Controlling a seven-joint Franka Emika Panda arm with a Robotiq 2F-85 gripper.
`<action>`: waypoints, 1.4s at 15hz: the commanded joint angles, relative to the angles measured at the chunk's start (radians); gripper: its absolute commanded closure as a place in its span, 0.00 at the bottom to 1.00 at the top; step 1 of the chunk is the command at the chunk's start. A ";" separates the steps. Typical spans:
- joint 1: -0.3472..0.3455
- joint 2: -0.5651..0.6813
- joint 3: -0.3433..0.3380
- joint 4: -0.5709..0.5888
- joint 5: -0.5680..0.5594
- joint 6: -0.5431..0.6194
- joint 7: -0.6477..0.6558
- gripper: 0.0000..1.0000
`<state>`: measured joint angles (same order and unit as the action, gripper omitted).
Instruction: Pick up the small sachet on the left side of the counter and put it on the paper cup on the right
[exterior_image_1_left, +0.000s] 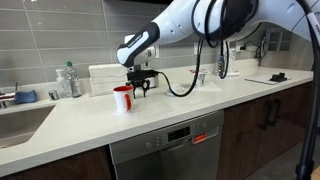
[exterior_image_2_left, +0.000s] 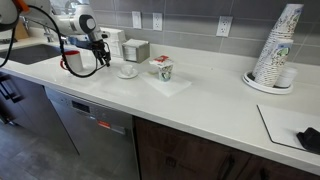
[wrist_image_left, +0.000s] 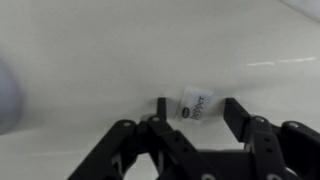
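Note:
The small white sachet (wrist_image_left: 194, 103) with dark print lies flat on the pale counter. In the wrist view it sits between the two black fingers of my gripper (wrist_image_left: 197, 110), which is open around it and not touching it. In both exterior views the gripper (exterior_image_1_left: 140, 86) (exterior_image_2_left: 97, 58) hangs low over the counter beside the glossy white cup with a red inside (exterior_image_1_left: 122, 98) (exterior_image_2_left: 75, 60), and the sachet is hidden. The small white paper cup (exterior_image_2_left: 161, 68) with reddish markings stands further along the counter on a white sheet.
A low white cup on a saucer (exterior_image_2_left: 128, 70) stands between the gripper and the paper cup. A box (exterior_image_2_left: 135, 50) is at the wall. A stack of paper cups (exterior_image_2_left: 275, 50) stands far along. Bottles (exterior_image_1_left: 68, 80) and a sink (exterior_image_1_left: 20, 120) lie beyond the white cup with a red inside.

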<state>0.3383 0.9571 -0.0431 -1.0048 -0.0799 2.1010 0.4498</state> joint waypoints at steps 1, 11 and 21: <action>-0.011 0.046 0.006 0.055 0.007 -0.024 -0.015 0.39; -0.017 0.057 0.022 0.078 0.016 -0.037 -0.024 0.79; -0.027 -0.020 0.017 0.052 0.012 -0.060 -0.042 0.99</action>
<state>0.3256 0.9726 -0.0280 -0.9518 -0.0713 2.0879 0.4333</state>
